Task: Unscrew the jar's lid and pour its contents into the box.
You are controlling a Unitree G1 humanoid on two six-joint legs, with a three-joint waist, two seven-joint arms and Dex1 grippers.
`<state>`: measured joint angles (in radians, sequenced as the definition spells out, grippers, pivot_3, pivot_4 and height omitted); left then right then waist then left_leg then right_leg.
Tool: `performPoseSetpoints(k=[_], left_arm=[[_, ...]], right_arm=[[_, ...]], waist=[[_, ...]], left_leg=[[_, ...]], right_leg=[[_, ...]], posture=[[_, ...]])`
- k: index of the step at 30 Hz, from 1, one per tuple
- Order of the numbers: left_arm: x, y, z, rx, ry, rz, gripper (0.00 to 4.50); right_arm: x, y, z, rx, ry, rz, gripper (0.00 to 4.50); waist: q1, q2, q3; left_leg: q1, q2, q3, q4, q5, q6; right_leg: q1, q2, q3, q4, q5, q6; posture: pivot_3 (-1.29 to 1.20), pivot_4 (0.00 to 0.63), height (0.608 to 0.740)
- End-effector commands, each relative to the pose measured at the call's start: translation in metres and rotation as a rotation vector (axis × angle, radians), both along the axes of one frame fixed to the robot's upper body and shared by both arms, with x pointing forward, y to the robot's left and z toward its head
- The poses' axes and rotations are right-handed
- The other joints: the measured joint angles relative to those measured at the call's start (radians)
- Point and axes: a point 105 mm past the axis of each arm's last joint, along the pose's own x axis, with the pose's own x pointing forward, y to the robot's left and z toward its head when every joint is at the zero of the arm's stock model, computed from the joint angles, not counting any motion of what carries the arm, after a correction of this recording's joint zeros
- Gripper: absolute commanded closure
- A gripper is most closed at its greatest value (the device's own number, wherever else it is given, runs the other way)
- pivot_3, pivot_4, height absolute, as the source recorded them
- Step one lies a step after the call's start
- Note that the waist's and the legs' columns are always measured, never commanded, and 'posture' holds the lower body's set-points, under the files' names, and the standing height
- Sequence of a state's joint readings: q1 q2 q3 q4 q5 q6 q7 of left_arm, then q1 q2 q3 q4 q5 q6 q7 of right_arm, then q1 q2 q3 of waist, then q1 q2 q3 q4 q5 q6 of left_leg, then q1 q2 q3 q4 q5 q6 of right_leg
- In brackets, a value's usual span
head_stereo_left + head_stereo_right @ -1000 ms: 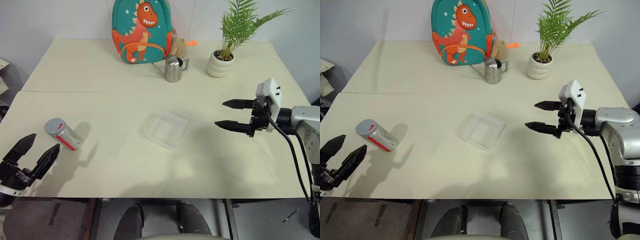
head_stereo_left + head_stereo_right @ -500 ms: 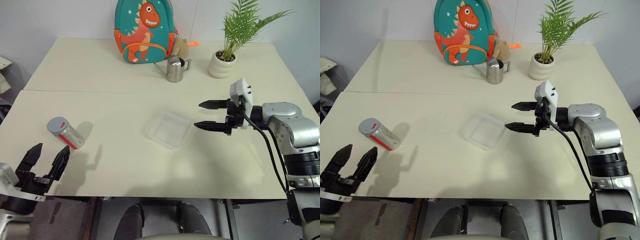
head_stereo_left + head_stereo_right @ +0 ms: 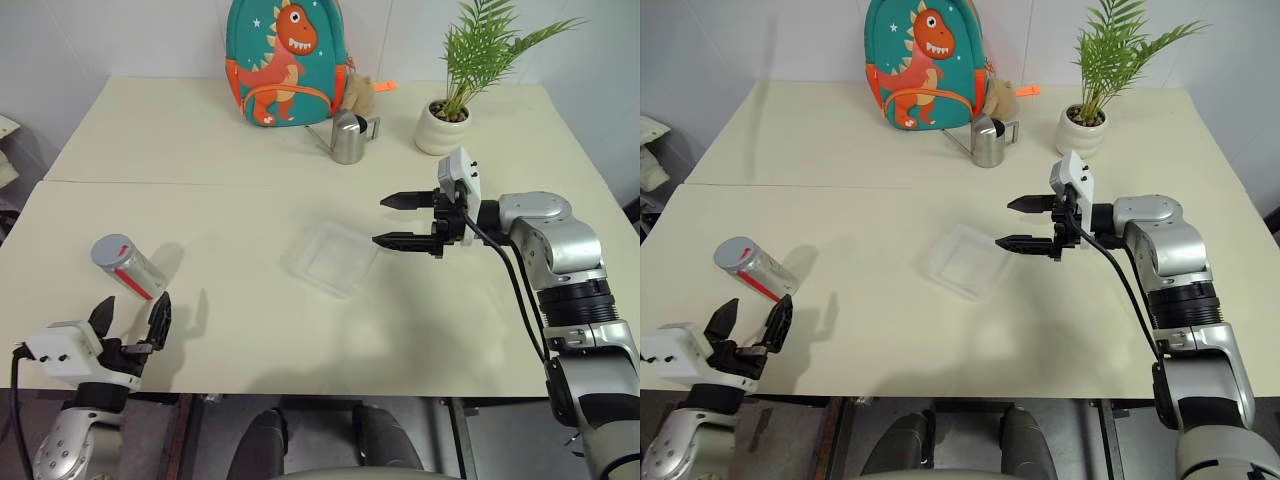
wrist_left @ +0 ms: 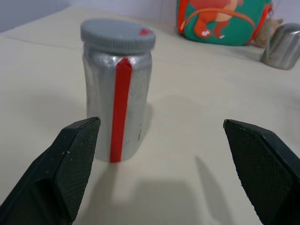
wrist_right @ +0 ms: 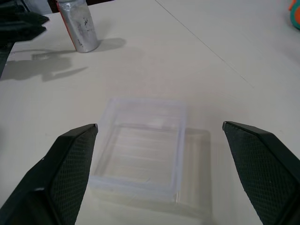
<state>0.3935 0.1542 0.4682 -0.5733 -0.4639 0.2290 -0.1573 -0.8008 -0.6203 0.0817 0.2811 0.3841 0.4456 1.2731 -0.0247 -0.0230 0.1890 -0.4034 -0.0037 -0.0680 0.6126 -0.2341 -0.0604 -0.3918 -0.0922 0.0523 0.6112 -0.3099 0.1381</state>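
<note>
Left end effector (image 3: 131, 320), fingers spread, sat lower left of frame; we saw the jar (image 3: 126, 267) upright just above it, nearest this arm.

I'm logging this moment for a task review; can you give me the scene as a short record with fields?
jar: jar stands upright on the table, near its left front edge
lid: lid on the jar
box: box empty, mid-table
left gripper: left gripper just short of the jar, jaws open, holding nothing
right gripper: right gripper beside the box's right edge, jaws open, holding nothing
far end of table: backpack, steel pitcher, potted plant
</note>
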Motion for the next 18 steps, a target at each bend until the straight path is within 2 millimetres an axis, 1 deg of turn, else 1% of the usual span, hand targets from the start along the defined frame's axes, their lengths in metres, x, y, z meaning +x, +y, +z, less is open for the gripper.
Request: performPoseSetpoints(k=[1, 4, 10, 18], left_arm=[[0.001, 0.005, 0.006, 0.039, -0.018, 0.052, 0.02], [0.004, 0.010, 0.009, 0.043, -0.036, 0.085, 0.02], [0.016, 0.012, 0.016, 0.065, -0.058, 0.083, 0.02], [0.031, 0.019, 0.018, 0.097, -0.068, 0.077, 0.02]], right_arm=[[-0.002, 0.001, 0.012, 0.006, -0.048, 0.019, 0.00], [-0.002, 0.001, 0.011, 0.006, -0.049, 0.017, 0.00], [-0.002, 0.001, 0.010, 0.007, -0.050, 0.017, 0.00], [-0.008, 0.004, 0.006, 0.014, -0.032, 0.049, 0.00]], waist=[[0.000, 0.000, 0.000], [0.000, 0.000, 0.000], [0.000, 0.000, 0.000], [0.000, 0.000, 0.000]], left_leg=[[0.000, 0.000, 0.000, 0.000, 0.000, 0.000], [0.000, 0.000, 0.000, 0.000, 0.000, 0.000], [0.000, 0.000, 0.000, 0.000, 0.000, 0.000], [0.000, 0.000, 0.000, 0.000, 0.000, 0.000]], right_leg=[[0.000, 0.000, 0.000, 0.000, 0.000, 0.001], [0.000, 0.000, 0.000, 0.000, 0.001, 0.002], [0.000, 0.000, 0.000, 0.000, 0.001, 0.002], [0.000, 0.000, 0.000, 0.000, 0.003, 0.006]], posture=[[0.00, 0.150, 0.740], [0.00, 0.150, 0.740], [0.00, 0.150, 0.740], [0.00, 0.150, 0.740]])
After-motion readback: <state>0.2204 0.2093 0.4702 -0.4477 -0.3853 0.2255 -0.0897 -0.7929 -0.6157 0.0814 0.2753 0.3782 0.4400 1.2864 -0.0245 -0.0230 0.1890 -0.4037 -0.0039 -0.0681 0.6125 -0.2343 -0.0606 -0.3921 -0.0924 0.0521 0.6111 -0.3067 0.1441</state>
